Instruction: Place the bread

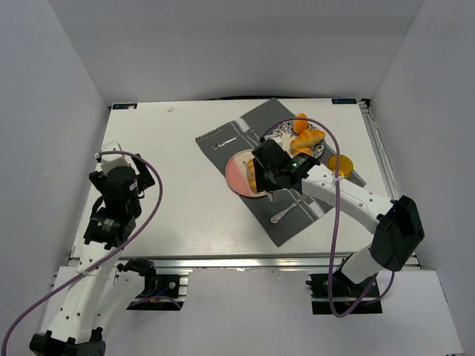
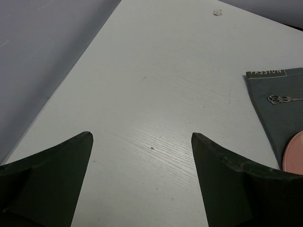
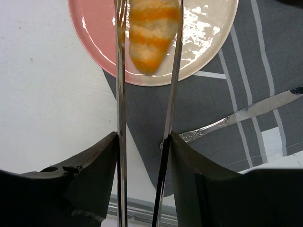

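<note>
My right gripper [image 3: 144, 137] is shut on a pair of metal tongs [image 3: 120, 94]. The tongs' two arms reach forward and pinch the bread [image 3: 150, 33], a ridged golden-orange roll with pale stripes. The bread is over the pink plate [image 3: 92, 33], near its front rim; I cannot tell whether it touches the plate. In the top view the right gripper [image 1: 269, 172] is at the plate [image 1: 236, 170], with the bread [image 1: 252, 178] at its tip. My left gripper [image 2: 142, 137] is open and empty over bare table at the left [image 1: 111, 156].
The plate sits on a grey striped placemat [image 1: 297, 211] with a knife [image 3: 255, 111] and a fork [image 1: 226, 141]. Behind it a small plate holds more orange rolls [image 1: 306, 137]. A round yellow-orange cup stands at the right.
</note>
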`<state>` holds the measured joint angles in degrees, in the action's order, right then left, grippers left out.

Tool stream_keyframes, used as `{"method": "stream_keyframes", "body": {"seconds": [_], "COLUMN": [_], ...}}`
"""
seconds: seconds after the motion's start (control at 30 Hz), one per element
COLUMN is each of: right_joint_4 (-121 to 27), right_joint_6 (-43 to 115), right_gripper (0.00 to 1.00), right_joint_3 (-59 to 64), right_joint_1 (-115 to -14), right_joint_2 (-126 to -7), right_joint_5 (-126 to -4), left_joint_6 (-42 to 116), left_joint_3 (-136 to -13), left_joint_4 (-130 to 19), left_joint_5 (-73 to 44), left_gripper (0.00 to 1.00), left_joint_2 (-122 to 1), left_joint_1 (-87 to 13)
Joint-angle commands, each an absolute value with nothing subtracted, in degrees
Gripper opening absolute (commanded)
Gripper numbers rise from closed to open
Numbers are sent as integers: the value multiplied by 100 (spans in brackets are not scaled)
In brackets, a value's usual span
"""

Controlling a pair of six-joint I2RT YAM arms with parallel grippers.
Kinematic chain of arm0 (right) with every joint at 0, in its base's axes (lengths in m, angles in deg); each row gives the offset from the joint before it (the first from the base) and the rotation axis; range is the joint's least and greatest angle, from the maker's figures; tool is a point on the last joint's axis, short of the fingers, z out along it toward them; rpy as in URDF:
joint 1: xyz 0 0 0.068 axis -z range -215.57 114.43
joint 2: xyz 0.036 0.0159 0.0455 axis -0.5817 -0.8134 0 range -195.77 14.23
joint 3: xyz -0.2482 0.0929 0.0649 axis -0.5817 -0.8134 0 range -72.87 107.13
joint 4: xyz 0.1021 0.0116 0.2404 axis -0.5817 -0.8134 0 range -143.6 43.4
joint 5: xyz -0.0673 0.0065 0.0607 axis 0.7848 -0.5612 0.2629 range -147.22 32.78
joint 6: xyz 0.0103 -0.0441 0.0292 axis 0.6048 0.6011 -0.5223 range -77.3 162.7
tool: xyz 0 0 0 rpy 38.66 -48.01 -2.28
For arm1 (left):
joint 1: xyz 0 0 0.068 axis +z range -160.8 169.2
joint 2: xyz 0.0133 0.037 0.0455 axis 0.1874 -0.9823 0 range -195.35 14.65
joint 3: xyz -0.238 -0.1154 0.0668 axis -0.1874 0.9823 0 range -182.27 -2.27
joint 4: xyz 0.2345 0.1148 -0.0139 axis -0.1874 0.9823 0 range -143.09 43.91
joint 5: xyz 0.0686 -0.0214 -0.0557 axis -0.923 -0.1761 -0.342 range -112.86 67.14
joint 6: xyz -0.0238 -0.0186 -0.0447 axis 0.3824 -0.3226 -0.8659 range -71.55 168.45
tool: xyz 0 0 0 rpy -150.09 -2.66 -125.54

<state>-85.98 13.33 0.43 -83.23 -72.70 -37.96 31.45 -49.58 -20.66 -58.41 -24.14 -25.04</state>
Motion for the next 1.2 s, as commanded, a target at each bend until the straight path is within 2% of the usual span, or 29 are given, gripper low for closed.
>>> {"method": "stream_keyframes", "body": {"seconds": [0.0,0.33,0.43,0.57,0.7,0.93,1.17], "right_joint_4": [-8642,-8765,-8432,-7274,-6665,-5418,-4863], "right_joint_6": [1361,1649,2105,2739,2942,3241,3206], "right_gripper": [52,51,50,47,46,46,47], "right_joint_3": [298,825,896,396,-158,-949,-1397], "right_joint_1": [-8373,-8628,-8900,-9365,-9682,-10254,-10351], "right_joint_2": [-7058,-7014,-6971,-6804,-6926,-7242,-7743], "right_joint_5": [-3596,-3341,-3656,-4437,-4623,-4518,-4071], "left_joint_6": [3149,3140,3131,3096,3070,3078,3078], "left_joint_3": [-4929,-4920,-4903,-4911,-4894,-4885,-4841], "left_joint_4": [-2057,-2074,-2074,-2083,-2092,-2065,-2030], "left_joint_5": [-5863,-5863,-5890,-5872,-5846,-5855,-5863], "left_gripper": [96,96,96,96,96,96,96], "left_joint_2": [-2359,-2367,-2359,-2367,-2359,-2341,-2280], "left_joint_1": [-2522,-2522,-2522,-2522,-2522,-2522,-2522]}}
